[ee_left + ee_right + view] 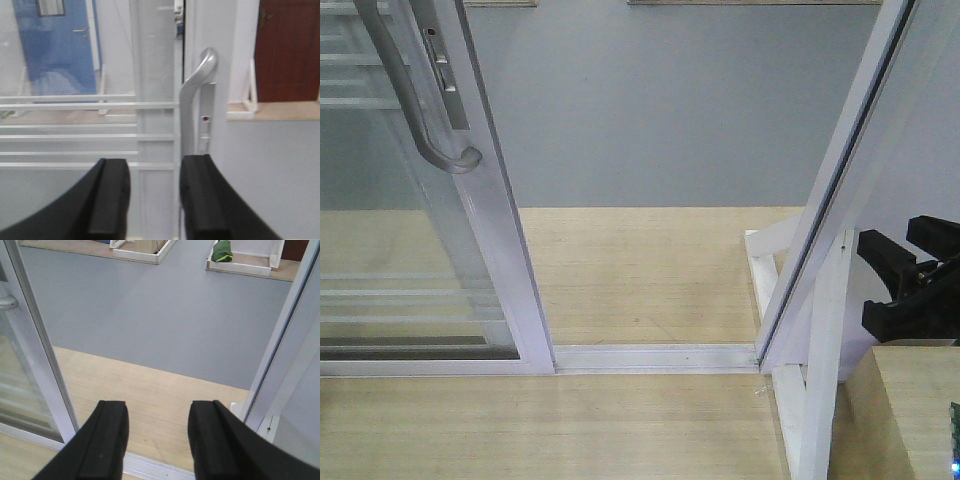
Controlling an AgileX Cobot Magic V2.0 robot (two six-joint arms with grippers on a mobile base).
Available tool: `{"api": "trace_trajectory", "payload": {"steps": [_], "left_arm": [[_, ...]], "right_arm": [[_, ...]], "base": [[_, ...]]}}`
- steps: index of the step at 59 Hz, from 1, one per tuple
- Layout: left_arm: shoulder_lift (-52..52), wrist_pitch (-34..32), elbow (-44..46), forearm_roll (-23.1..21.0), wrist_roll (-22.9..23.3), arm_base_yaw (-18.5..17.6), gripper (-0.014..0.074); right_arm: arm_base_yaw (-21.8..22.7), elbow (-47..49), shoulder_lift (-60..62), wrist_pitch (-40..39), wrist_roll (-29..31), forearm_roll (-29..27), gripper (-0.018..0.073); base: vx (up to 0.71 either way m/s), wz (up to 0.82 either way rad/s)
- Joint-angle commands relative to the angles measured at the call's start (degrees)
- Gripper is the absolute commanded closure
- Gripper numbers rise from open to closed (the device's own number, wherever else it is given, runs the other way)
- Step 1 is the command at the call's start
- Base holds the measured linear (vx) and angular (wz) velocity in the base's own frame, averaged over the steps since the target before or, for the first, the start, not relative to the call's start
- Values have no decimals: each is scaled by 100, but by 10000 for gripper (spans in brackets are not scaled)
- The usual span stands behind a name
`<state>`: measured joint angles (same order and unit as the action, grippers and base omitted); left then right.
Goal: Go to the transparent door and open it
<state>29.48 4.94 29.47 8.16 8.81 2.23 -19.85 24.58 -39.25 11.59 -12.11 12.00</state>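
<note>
The transparent door (410, 250) stands at the left, clear glass with thin white bars in a white frame. Its curved silver handle (420, 95) hangs near the frame's right edge. An open gap over the floor track (655, 357) separates the door from the white post (840, 180) on the right. In the left wrist view the handle (197, 95) rises just beyond my left gripper (152, 197), which is open with only the door frame behind its gap. My right gripper (157, 440) is open and empty over the wooden floor, and shows as black fingers (885, 250) right of the post.
Beyond the track lie light wood flooring (640, 270) and then a grey floor (165, 315). A wooden block (910, 410) sits at the lower right by a white brace (820, 380). A green bundle (222, 251) lies on a far platform. A blue door (55, 45) shows through the glass.
</note>
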Motion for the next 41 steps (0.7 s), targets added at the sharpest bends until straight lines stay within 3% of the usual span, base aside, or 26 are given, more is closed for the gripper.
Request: {"api": "trace_trajectory", "payload": {"steps": [1, 7, 10, 19, 27, 34, 41], "left_arm": [[-402, -412, -78, -454, -472, -141, 392], [-975, -398, -588, -966, -1300, -223, 601], [-1267, -398, -915, -1066, -1446, -232, 605], [-2279, -410, -1891, -1073, -1184, -232, 603], [-3139, -420, -2729, -1073, -622, -239, 603], [-3035, -786, -3296, -1076, -301, -234, 603], [-3041, -430, -3276, -1076, -262, -234, 603]], "right_arm": [[25, 174, 7, -420, 47, 56, 201], [25, 174, 7, -420, 47, 56, 201], [25, 174, 7, -420, 47, 56, 201], [25, 174, 7, -413, 47, 56, 201], [25, 174, 7, -413, 47, 56, 201], [25, 174, 16, -349, 47, 56, 201], [25, 174, -1, -325, 47, 56, 201]], "base": [[0, 0], [0, 0], [0, 0], [0, 0], [0, 0], [0, 0], [0, -1]]}}
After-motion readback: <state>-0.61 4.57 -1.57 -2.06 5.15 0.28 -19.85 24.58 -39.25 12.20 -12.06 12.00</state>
